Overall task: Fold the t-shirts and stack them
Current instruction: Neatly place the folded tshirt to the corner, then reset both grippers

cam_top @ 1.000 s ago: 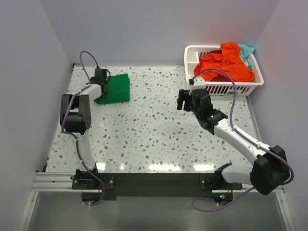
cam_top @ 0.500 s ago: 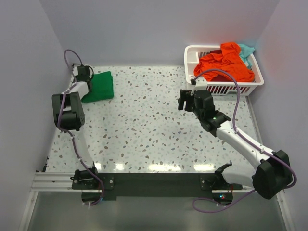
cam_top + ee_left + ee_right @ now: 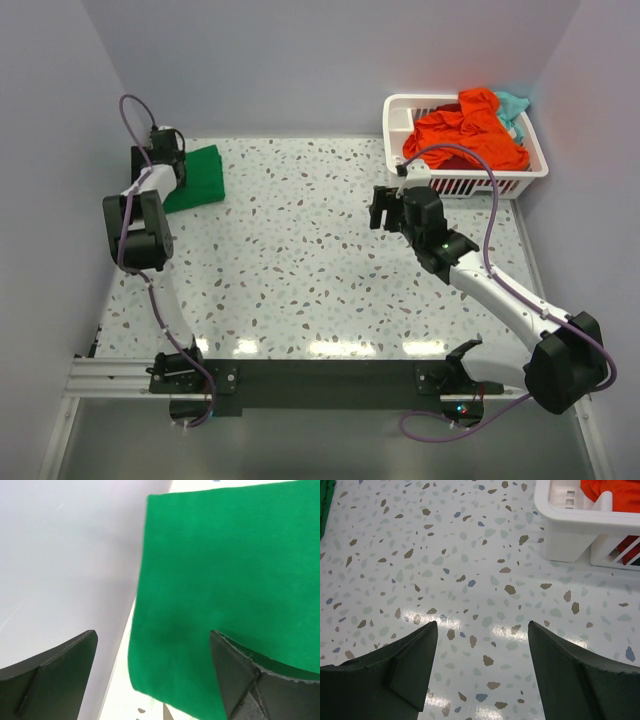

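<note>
The green shirt [image 3: 199, 176], folded into a smooth flat rectangle, is lying at the counter's [image 3: 320, 250] far left corner. The left gripper [image 3: 153, 637] is hovering over its edge, fingers apart. An orange shirt [image 3: 465, 130] and a teal shirt [image 3: 513, 104] are lying crumpled in the basket [image 3: 400, 108] at the far right corner, with the right gripper [image 3: 482, 625] hanging nearby, fingers spread and empty.

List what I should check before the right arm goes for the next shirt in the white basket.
1. Folded bright green t-shirt at far-left corner of speckled table: ok.
2. Left gripper open: ok.
3. Left fingers clear of green cloth: cannot tell.
4. Right gripper open, empty, above table: ok.
5. Crumpled orange-red t-shirt on top in white slotted plastic basket: ok.
6. Teal t-shirt free to lift: cannot tell, mostly hidden.
</note>
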{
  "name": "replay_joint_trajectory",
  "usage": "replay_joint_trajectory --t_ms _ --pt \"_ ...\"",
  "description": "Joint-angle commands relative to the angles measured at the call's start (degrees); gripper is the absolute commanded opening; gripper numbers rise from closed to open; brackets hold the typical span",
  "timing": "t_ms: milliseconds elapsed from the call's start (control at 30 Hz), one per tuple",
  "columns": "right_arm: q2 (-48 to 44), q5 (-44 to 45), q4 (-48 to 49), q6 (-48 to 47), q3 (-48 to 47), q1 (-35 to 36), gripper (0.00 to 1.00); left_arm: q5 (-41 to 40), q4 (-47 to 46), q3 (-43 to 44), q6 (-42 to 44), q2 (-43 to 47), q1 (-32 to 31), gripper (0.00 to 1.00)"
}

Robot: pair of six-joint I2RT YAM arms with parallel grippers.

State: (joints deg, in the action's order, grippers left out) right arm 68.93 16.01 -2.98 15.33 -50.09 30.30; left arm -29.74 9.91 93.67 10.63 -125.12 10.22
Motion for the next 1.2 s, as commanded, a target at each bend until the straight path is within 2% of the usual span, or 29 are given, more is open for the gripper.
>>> replay_joint_trajectory --t_ms 0,167,267,367,467,567,600,700,767,833,967,1167 --pt "-1.0 1.7 2.0 -0.8 0.5 -0.2 0.76 -4.4 -1.7 0.9 -1.9 6.6 -0.2 1.0" --pt "-1.3 2.2 2.0 -0.7 0.8 -0.1 0.77 -8.5 -4.6 -2.9 -1.3 15.1 -4.1 1.0" --pt "-1.5 2.4 2.0 -0.5 0.7 -0.2 0.77 -10.9 -5.6 -5.2 -1.7 19.7 -9.1 1.0" --pt "-1.8 2.7 2.5 0.0 1.0 -0.2 0.77 -8.3 -5.3 -8.8 -6.1 25.6 -13.7 1.0" --pt "-2.0 3.3 2.7 0.1 1.7 -0.2 0.77 -5.7 -7.2 -16.4 -12.4 33.5 -18.2 1.0" --pt "-2.1 3.9 2.7 0.1 2.8 -0.2 0.78 -9.3 -12.8 -27.8 -15.7 42.5 -25.9 1.0" --pt "-2.1 4.9 4.4 0.2 3.1 -0.1 0.78 -9.8 -14.8 -34.1 -16.1 44.6 -30.1 1.0" --pt "-2.3 7.2 4.9 0.2 4.2 -0.2 0.78 -10.5 -19.0 -42.7 -18.9 50.6 -36.6 1.0" --pt "-3.0 7.8 5.4 0.2 4.9 -0.2 0.78 -11.4 -19.8 -45.1 -20.8 53.4 -39.8 1.0" --pt "-3.4 8.0 5.8 0.2 5.3 -0.2 0.78 -10.0 -21.2 -48.7 -21.0 55.9 -41.6 1.0" --pt "-3.9 7.8 5.9 -0.1 6.4 -0.2 0.78 -1.6 -25.4 -55.3 -21.9 60.7 -42.5 1.0" --pt "-4.2 9.3 6.1 -0.3 8.2 -0.2 0.78 -1.2 -25.7 -59.3 -21.7 65.3 -42.5 1.0"
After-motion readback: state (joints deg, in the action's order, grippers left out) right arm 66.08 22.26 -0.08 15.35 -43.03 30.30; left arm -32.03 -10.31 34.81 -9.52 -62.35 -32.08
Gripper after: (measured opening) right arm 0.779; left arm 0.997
